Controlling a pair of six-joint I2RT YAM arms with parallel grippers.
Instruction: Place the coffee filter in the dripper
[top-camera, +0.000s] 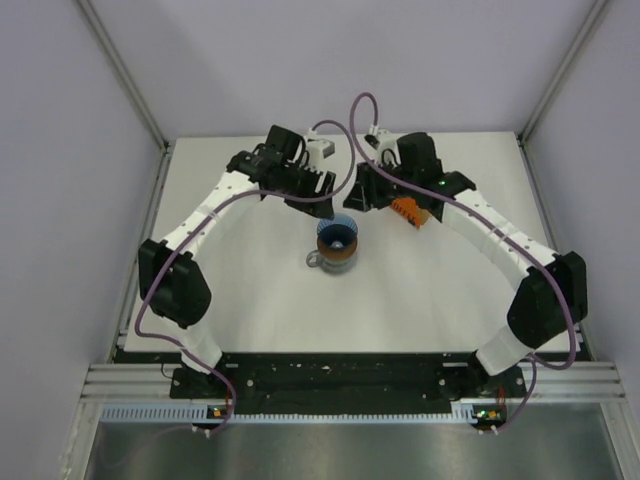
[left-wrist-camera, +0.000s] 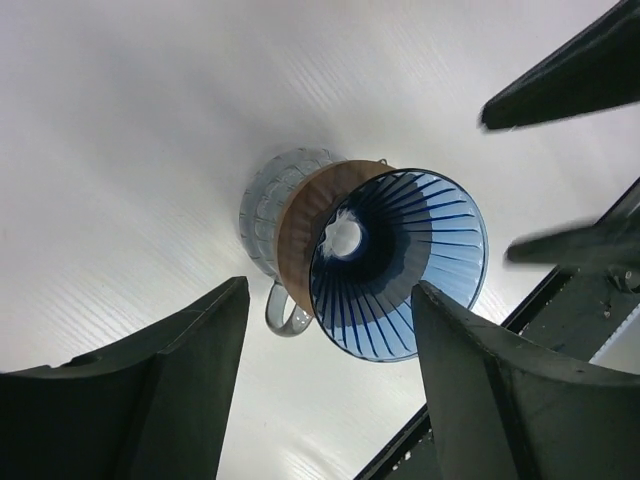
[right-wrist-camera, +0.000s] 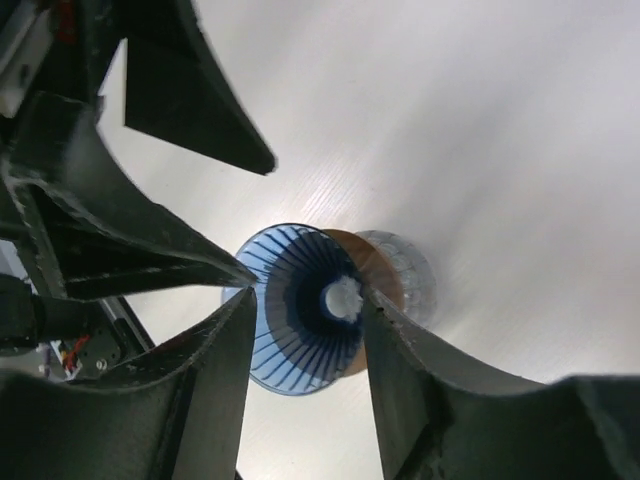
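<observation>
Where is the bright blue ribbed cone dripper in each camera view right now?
Top external: the bright blue ribbed cone dripper sits mid-table.
Left wrist: dripper right of centre, mouth towards the camera.
Right wrist: dripper just left of centre.
Shared landmark: the flat brown ring right under it.

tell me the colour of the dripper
Blue dripper with darker ribs; clearest in left wrist view.

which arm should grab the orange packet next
right, likely: the orange packet lies beside the right arm; the left arm is farther away. both jaws open, empty.
</observation>
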